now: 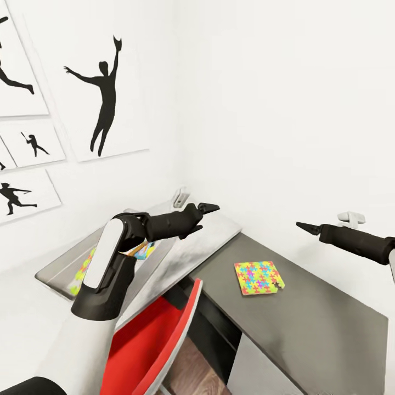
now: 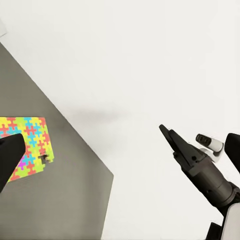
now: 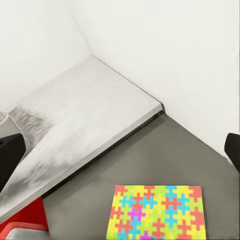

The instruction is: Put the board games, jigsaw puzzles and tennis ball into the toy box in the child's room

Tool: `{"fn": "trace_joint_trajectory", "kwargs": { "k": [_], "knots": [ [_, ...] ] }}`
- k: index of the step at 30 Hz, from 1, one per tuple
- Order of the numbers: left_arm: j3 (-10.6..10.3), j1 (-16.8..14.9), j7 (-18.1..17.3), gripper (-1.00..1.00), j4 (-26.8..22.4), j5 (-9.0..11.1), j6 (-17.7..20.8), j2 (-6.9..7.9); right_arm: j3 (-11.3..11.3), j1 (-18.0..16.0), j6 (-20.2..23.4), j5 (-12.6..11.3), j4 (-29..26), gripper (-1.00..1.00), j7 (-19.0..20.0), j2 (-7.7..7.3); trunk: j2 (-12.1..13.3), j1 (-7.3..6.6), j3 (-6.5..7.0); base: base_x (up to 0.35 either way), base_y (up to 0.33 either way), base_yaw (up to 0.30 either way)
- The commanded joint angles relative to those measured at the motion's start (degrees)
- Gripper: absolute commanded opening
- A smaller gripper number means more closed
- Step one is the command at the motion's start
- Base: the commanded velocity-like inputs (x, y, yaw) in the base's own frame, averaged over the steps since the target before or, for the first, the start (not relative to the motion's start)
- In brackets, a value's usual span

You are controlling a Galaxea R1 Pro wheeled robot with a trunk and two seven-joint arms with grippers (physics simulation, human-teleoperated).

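One jigsaw puzzle point(image 1: 259, 277) lies flat on the dark grey part of the table point(image 1: 329, 329), with a notch at one corner; the wrist views show it too point(image 2: 30, 142) point(image 3: 157, 212). The toy box point(image 1: 52, 269) sits on the pale top at the left. Inside it are a colourful puzzle sheet point(image 1: 82, 271) and another bright item point(image 1: 144, 250), both partly hidden by my left arm. My left gripper point(image 1: 211, 208) hovers open over the pale top, left of the puzzle. My right gripper point(image 1: 300, 225) hangs open above the dark top, right of the puzzle.
A red chair point(image 1: 156, 334) stands tucked under the table's inner corner, below my left arm. White walls close in behind both tops, with framed silhouette pictures point(image 1: 104, 93) on the left wall. Small white fixtures sit on my own wrists.
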Motion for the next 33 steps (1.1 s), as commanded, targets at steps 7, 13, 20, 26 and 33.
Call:
{"fn": "trace_joint_trajectory", "kwargs": {
  "k": [7, 13, 20, 26, 33],
  "knots": [
    [0.19, 0.01, 1.84, 1.00, 0.55, -2.19, -0.09, 0.19, -0.37, -0.07, 0.24, -0.32, -0.01, 1.00, 0.61, -0.18, -0.04, 0.00, 0.26, 0.000, 0.000, -0.279],
    [0.04, 0.29, 2.11, 1.00, 1.10, -6.94, -0.14, 0.05, -0.55, -0.02, 0.24, -1.27, -0.01, 1.00, 0.62, -0.41, -0.04, 0.00, 0.53, 0.000, 0.000, -0.279],
    [3.32, 1.40, -0.73, 1.00, 1.00, -6.87, 0.08, 0.28, -0.54, 0.02, 0.24, -1.38, -0.01, 1.00, 0.62, -0.44, -0.04, 0.00, 0.85, 0.000, 0.000, -0.279],
    [6.57, 2.72, -0.75, 1.00, 0.72, -7.81, 0.40, 0.94, -0.38, 0.02, 0.24, -1.39, -0.01, 1.00, 0.62, -0.45, -0.04, 0.00, 1.12, 0.000, 0.000, -0.279],
    [6.61, 2.06, 4.56, 1.00, 2.34, -8.49, 0.41, 1.81, -0.14, 0.63, 0.24, -1.38, -0.01, 1.00, 0.62, -0.32, -0.04, 0.00, 1.44, 0.000, 0.000, -0.279]
  ]
}}
